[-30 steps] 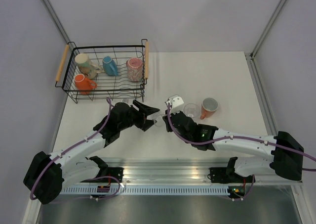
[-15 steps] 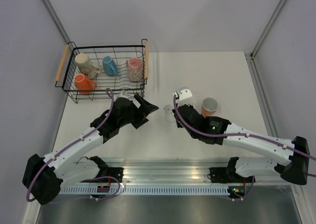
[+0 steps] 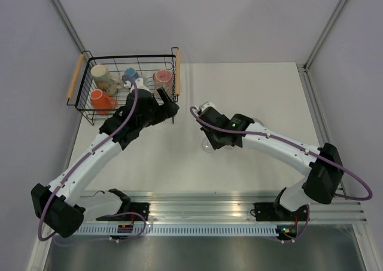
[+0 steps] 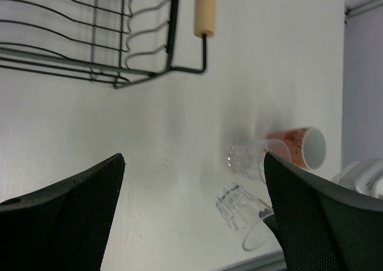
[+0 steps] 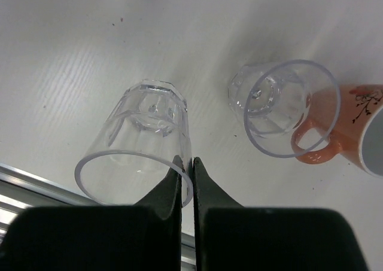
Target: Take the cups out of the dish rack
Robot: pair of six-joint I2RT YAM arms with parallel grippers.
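The left pincer (image 3: pixel 169 108) is spread wide and holds nothing. Its arm stretches long from the near left corner of the table (image 3: pixel 251 85) up to the dish rack (image 3: pixel 131 57). The wrist sits over the rack's near right corner, and the pincer pokes out by the near end of the right wooden handle (image 3: pixel 177 73).

Four cups are in the rack. The pink cup (image 3: pixel 161 78) is in the far right corner, nearest to this pincer. The blue mug (image 3: pixel 129 75) peeks out just behind the arm. The cream mug (image 3: pixel 102 75) is at the far left, and the orange cup (image 3: pixel 100 99) is in front of it.

The right pincer (image 5: pixel 186 166) is pressed together and pinches the rim of a clear glass (image 5: pixel 134 145). Its arm bends in from the right side, and the pincer points down at the middle of the table. The glass is tipped, with its open mouth up toward the wrist. I cannot tell if its bottom touches the table.

Just beside it is a second clear glass (image 5: pixel 281 103), standing on the table. An orange mug (image 5: pixel 353 139) stands upright right behind that one. These three are well apart from the rack.
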